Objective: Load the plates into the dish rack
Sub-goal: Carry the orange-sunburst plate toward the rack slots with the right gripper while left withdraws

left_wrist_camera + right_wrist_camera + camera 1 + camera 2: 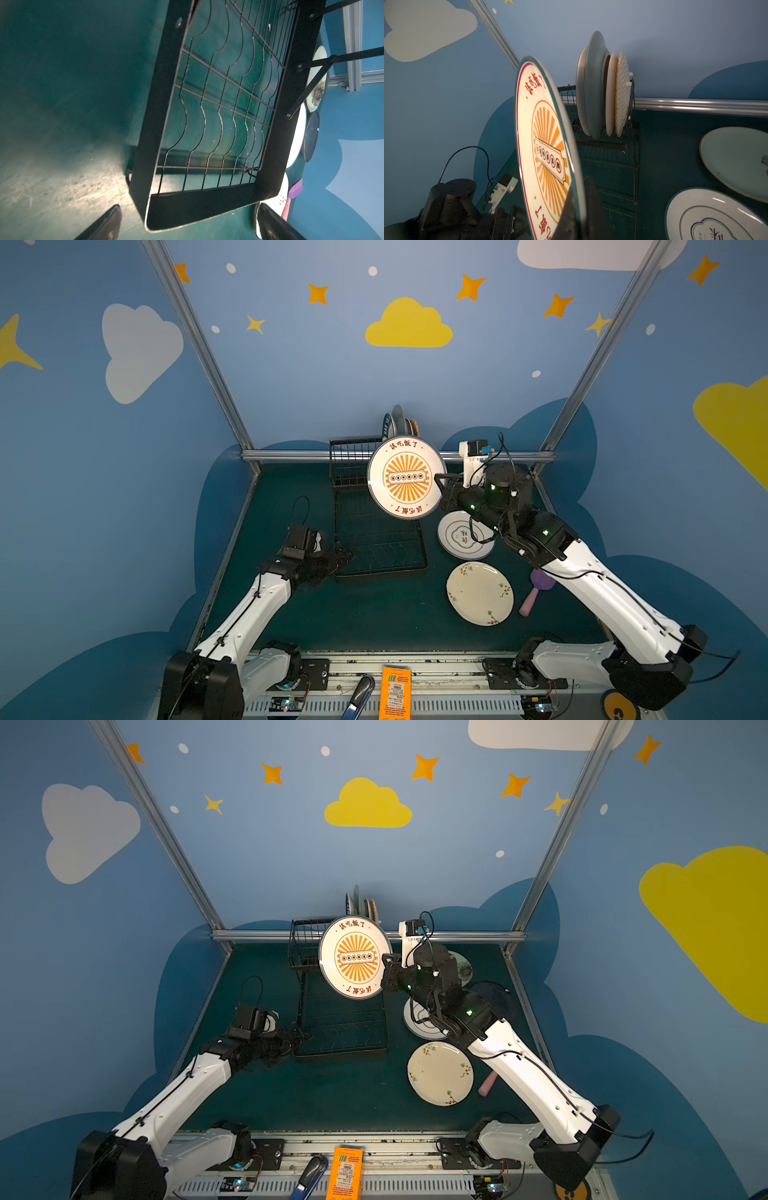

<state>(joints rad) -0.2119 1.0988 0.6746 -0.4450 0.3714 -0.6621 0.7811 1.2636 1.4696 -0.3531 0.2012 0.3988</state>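
Right gripper (pixel 439 482): jaws clamped on the rim of the sunburst plate (pixel 406 477), which stands on edge in the air above the dish rack (pixel 382 572), short of its raised far end

Left gripper (pixel 338 556): jaws spread wide, nothing in them, just beside the rack's near left corner; whether it touches the rack cannot be told

Racked plates (pixel 602 87): four or so, upright in the far slots, with a cream woven-look one at one end

Plates lying flat on the table (pixel 374 614), right of the rack: cream floral plate (pixel 480 593), white plate with blue cloud outline (pixel 461 537), pale green plate (pixel 737 160), dark navy plate (pixel 494 998)

Pink-handled utensil (pixel 530 601): beside the floral plate, not part of the load

Step in hand, as judged: carrying the sunburst plate to a free slot, with roughly half the load in

Next move calls for the plate edge-on and lined up with an empty gap next to the racked ones, then lowered until the wires take it, then released
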